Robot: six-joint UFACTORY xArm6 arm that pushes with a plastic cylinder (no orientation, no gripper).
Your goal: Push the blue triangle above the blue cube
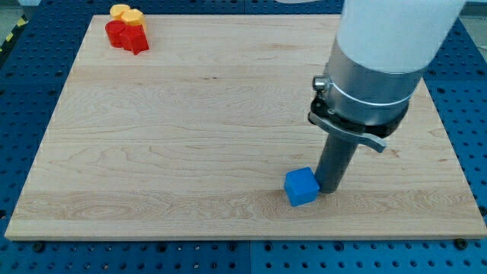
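Although the task names a blue triangle, no block of that shape can be made out anywhere on the wooden board (pixel 190 114); if it is there, the arm (pixel 380 68) may be hiding it. The blue cube (pixel 301 186) lies just to the view's left of my tip (pixel 329 190), touching it or all but touching it, near the board's bottom edge. The cube sits slightly turned, one corner toward the view's bottom.

My tip is the lower end of a straight dark rod with nothing to spread or press together, so it holds nothing; it stands upright on the board with its side against or right beside the cube's right face. Above it the metal collar and the wide white body of the arm fill the view's upper right.

Far from my tip, toward the view's top left corner of the board, a cluster of blocks sits together: two yellow blocks (pixel 125 13) at the back, their shapes rounded but hard to tell, and red blocks (pixel 126 35) touching them just in front, their shapes unclear.
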